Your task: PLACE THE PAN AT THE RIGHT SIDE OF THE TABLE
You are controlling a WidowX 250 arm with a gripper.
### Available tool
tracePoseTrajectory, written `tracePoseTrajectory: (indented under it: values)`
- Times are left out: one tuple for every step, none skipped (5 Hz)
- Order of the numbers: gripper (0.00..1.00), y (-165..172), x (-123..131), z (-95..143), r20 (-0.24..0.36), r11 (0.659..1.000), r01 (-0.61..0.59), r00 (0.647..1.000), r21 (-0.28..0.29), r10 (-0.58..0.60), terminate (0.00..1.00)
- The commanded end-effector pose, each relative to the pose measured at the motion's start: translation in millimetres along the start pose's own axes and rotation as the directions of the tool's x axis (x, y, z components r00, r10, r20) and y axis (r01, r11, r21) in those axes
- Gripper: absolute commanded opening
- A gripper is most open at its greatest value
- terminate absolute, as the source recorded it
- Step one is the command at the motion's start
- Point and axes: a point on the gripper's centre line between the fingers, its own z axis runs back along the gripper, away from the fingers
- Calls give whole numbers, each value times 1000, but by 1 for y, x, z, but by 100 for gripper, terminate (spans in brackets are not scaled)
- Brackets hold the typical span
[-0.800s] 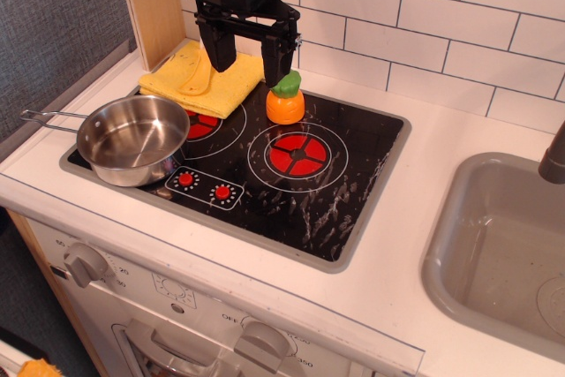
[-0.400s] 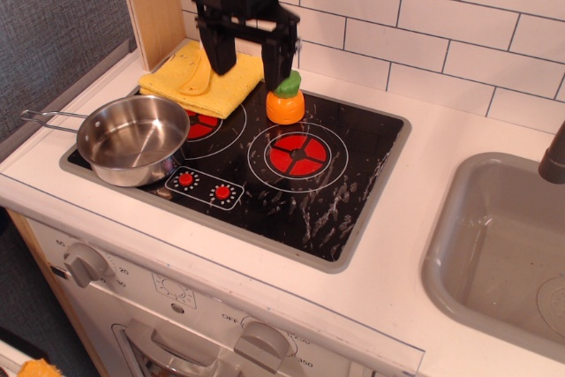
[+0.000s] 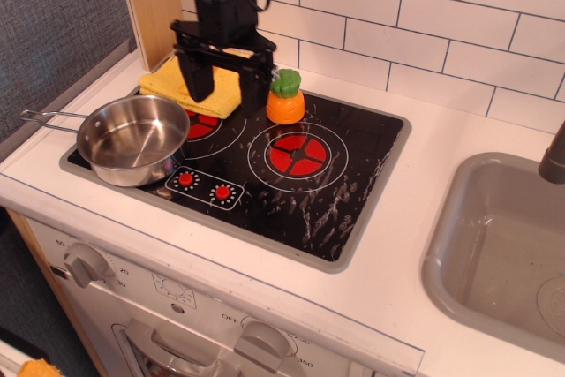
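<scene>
pan (image 3: 132, 139): sat at front-left corner of the cooktop (image 3: 309, 192), partly over the left burner; upright, empty; thin handle pointing left out over the white table (image 3: 441, 245). Hadn't budged across the 3 pics.
task status: not started imo. Pan was on the left; right side by the sink (image 3: 494, 253) had no pan on it.
just changed: claw (image 3: 223, 94) went from up near the back tiles, above the cloth and the toy, to further left and lower, toward the pan. Nothing else moved.
what that means: prob. the approach for a pick-up; no contact w/ pan yet.
claw state: fingers spread wide, nothing between them.
pan vs claw: pan was front-left of the claw, near but apart. Left finger hung over the edge of the yellow cloth (image 3: 190, 84), close to the pan's back rim; right finger just beside the toy.
neighbours: orange toy w/ green top (image 3: 285, 99) stood at the back of the cooktop, between the burners, right of the claw. Cloth lay behind the pan, back-left.
next, guess: needs to come further down and forward to reach rim or handle; then a long carry rightwards past the toy.
</scene>
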Motion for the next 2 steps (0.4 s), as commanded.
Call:
tracePoseTrajectory:
  values:
    - [100, 12, -21, 20, 35, 995, -3, 999, 101, 0, 0]
    - [100, 17, -25, -9, -53, 992, -16, 998, 127, 23, 0]
